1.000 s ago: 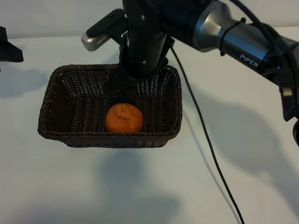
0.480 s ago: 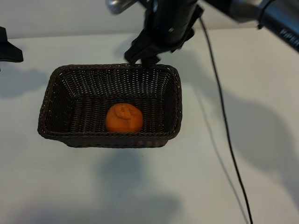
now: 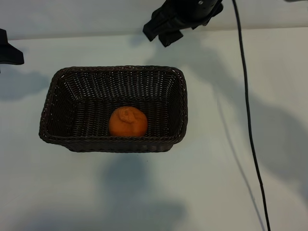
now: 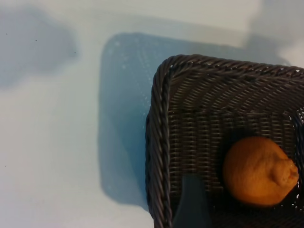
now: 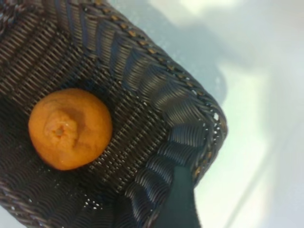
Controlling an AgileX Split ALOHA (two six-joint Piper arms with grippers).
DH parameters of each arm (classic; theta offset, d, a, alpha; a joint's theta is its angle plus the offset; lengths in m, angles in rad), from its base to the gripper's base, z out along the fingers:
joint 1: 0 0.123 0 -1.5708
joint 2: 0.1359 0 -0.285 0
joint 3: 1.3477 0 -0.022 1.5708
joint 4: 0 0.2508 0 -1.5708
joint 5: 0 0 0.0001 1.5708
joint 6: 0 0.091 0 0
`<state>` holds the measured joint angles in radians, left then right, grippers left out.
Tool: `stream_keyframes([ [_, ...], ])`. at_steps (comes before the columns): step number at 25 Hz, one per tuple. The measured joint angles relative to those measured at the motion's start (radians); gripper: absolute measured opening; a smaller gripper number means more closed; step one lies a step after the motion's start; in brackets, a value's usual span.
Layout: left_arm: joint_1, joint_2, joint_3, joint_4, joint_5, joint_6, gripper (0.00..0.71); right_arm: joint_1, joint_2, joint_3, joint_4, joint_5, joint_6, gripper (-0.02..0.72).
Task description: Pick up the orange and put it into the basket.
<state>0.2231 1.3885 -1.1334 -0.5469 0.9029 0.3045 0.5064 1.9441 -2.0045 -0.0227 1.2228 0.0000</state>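
The orange rests on the floor of the basket, in the lower centre of the exterior view, close against the basket's lower wall. The basket stands on the white surface with its long axis running left to right across the frame. The orange is roughly round, so it has no long axis of its own; its stem dimple faces upward.

The right gripper hangs at the top centre of the frame, above and beyond the basket's upper rim, well apart from the orange. Its jaws stand wide and hold nothing. From these jaws the orange lies toward the bottom of the frame and slightly to the left, down inside the basket.

The left gripper shows only as a dark edge at the far left of the frame, apart from the basket. Its jaws are likewise wide and empty. Its wrist camera looks down on the basket corner and the orange inside it.

Judgement: the orange is already inside the basket, so the placement appears complete. Neither arm needs to reach for the fruit again. The right arm is the nearer to the basket, and what remains for it is probably only to clear the work area.
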Motion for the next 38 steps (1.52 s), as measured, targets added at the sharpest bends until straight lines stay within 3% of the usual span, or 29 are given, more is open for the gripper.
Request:
stream_keyframes([
  [16, 0.000, 0.000, 0.000, -0.007, -0.002, 0.001, 0.588, -0.026, -0.011, 0.001, 0.004, 0.000, 0.014, 0.595],
  [33, -0.001, 0.001, 0.000, -0.060, -0.003, 0.016, 0.588, -0.026, 0.058, 0.001, 0.083, -0.001, -0.012, 0.594],
  [38, -0.051, 0.030, 0.000, -0.117, -0.003, 0.052, 0.588, -0.026, 0.058, 0.001, 0.125, -0.001, -0.024, 0.594],
])
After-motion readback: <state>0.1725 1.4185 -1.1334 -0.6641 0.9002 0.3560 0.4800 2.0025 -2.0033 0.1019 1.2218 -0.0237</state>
